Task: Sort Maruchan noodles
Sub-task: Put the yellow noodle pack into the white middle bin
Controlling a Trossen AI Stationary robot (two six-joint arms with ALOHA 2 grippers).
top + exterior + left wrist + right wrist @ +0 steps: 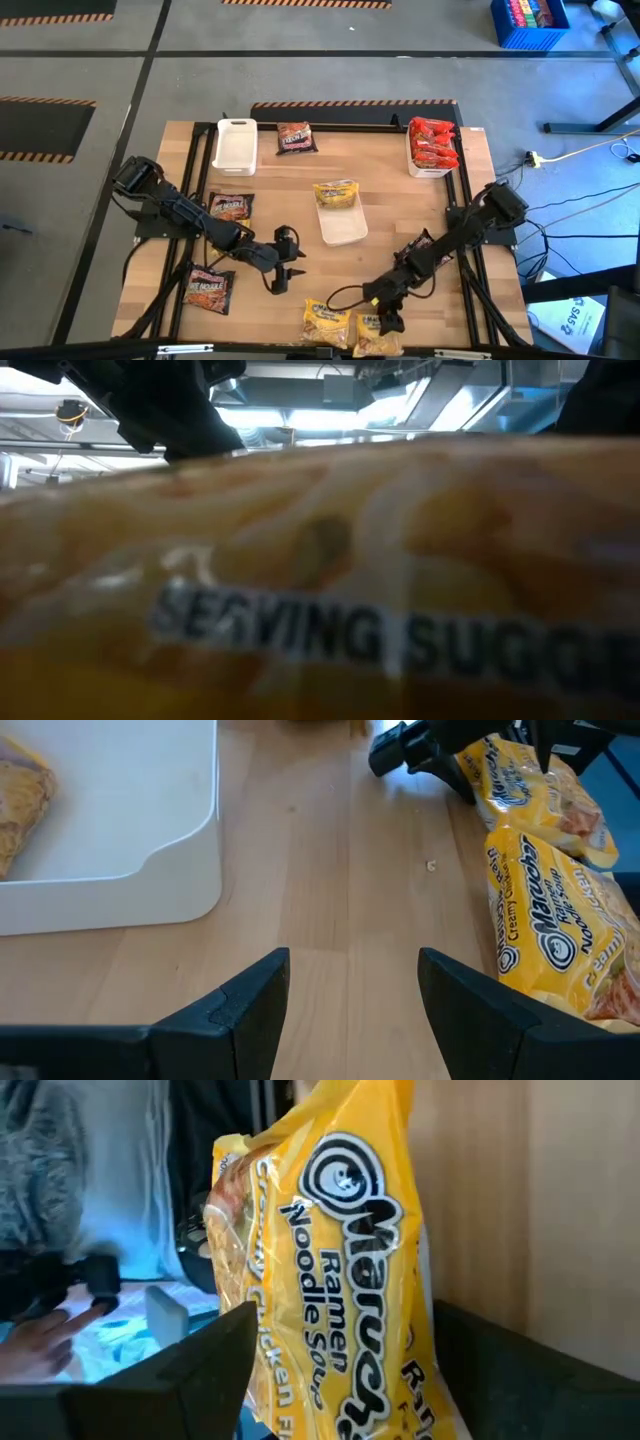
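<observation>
From above, a wooden table (pixel 390 200) is seen with a small white tray (pixel 342 226) at its middle, taken here as the landmark; one yellow packet (pixel 336 193) lies across the tray's far rim. Far-left of this tray stands an empty white tray (pixel 235 146), with a brown packet (pixel 296 138) just beside it, and far-right a third tray (pixel 432 168) is filled with red packets (pixel 433 142). Two more brown packets (pixel 230 207) (pixel 208 288) lie well to the middle tray's left. Two yellow packets (pixel 327 322) (pixel 378 334) lie at the near edge, below the tray. The left gripper (pixel 288 270) is found near the tray's near-left corner, the right gripper (pixel 388 324) over the right-hand yellow packet at the near edge. In the low view, nearly everything is blocked by a yellow packet (pixel 320 590) close to the lens. In the left wrist view, the left gripper (pixel 352 982) is shown released and empty over bare wood, the tray's wall (pixel 190 870) to one side and the yellow packets (pixel 555 925) to the other. In the right wrist view, the right gripper (pixel 345 1370) is shown still closing on a yellow packet (pixel 340 1250), which is not yet held. The packets are judged light, crinkly and slippery, with a brittle noodle block inside; a hold across an edge, taken gently, is likely best.
</observation>
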